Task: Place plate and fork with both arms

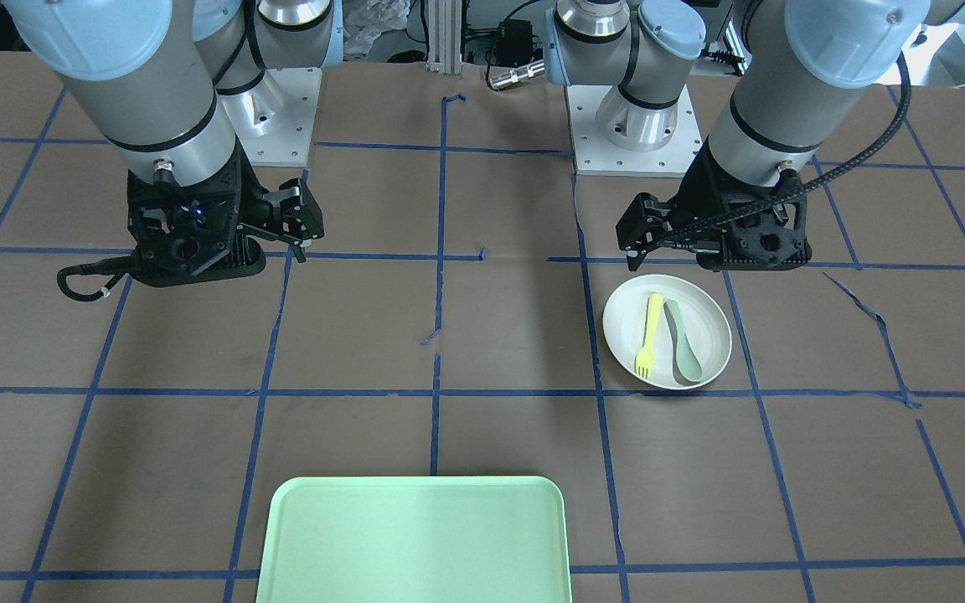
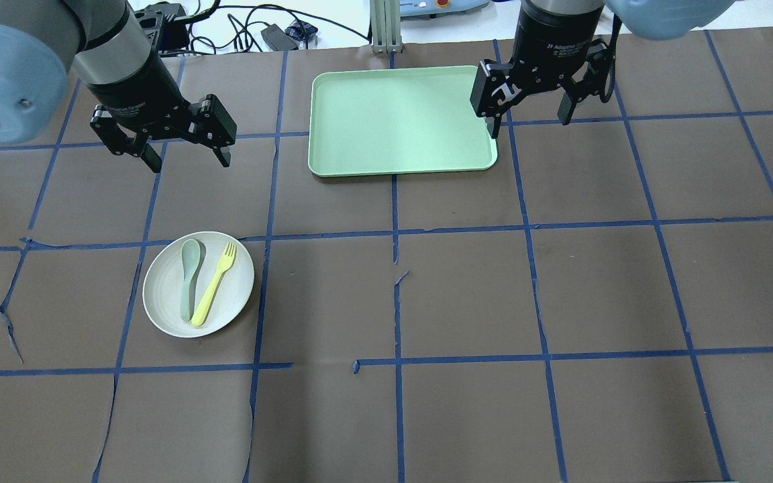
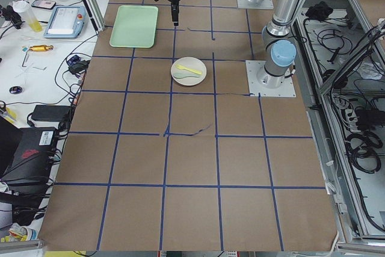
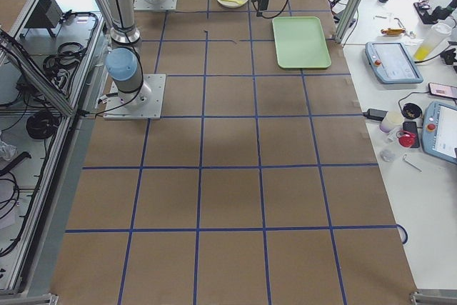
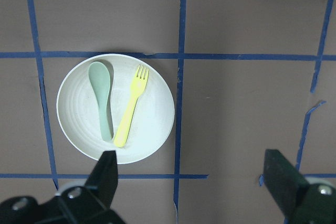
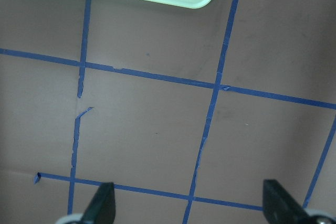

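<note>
Here, tray point(image 1: 415, 536) cut off at btm; fork point(image 1: 650, 331), spoon point(image 1: 682, 342) on plate point(image 1: 626, 322).

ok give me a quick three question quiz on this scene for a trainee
1. True or false: the fork lies on the tray.
2. What lies beside the fork on the plate? A knife, B spoon, C cup.
3. Fill in: the left gripper and right gripper are both ___.
Key: 1 false, it lies on the plate; 2 B; 3 open.
</note>
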Robot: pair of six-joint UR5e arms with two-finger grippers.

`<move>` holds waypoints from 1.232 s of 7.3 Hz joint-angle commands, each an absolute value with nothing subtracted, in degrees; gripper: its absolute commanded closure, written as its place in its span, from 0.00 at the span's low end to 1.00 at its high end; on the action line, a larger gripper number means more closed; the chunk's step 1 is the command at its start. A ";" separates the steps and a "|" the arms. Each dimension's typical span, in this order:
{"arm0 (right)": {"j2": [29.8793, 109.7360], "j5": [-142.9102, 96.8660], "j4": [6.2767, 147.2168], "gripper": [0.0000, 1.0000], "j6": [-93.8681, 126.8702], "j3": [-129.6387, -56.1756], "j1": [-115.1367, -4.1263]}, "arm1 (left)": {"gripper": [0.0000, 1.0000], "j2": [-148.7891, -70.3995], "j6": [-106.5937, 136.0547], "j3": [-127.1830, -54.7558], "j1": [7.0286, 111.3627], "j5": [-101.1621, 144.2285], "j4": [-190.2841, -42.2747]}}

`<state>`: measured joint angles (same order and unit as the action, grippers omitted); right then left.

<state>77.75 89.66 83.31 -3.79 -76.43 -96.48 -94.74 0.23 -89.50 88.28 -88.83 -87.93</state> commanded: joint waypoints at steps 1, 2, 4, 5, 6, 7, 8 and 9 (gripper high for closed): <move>77.61 89.74 83.32 0.00 -3.78 -76.64 -96.50 | 0.00 -94.66 0.18 -89.04 88.24 -89.03 -87.98; 77.61 89.56 83.23 0.00 -3.78 -76.64 -96.50 | 0.00 -94.31 0.18 -88.86 88.16 -89.12 -88.07; 77.70 89.56 83.23 0.00 -3.78 -76.64 -96.50 | 0.00 -94.04 -0.17 -88.68 87.37 -89.03 -87.89; 77.52 89.47 83.15 0.00 -3.69 -76.64 -96.42 | 0.00 -94.04 0.43 -89.73 88.32 -88.60 -87.89; 77.35 89.39 83.32 0.00 -3.78 -76.73 -96.33 | 0.00 -93.87 0.35 -89.74 88.33 -88.85 -87.80; 77.43 89.04 83.32 0.00 -3.78 -76.73 -96.50 | 0.00 -94.56 0.53 -89.82 88.33 -88.51 -87.45; 77.43 89.38 83.41 0.00 -3.78 -76.64 -96.50 | 0.00 -94.14 0.27 -89.48 88.24 -89.11 -87.28; 77.43 89.56 83.76 0.00 -3.78 -76.64 -96.50 | 0.00 -93.87 -0.35 -89.56 88.33 -89.21 -87.28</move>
<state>77.43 89.35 83.44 -3.78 -76.67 -96.48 -94.13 0.20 -89.59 88.27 -88.97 -87.39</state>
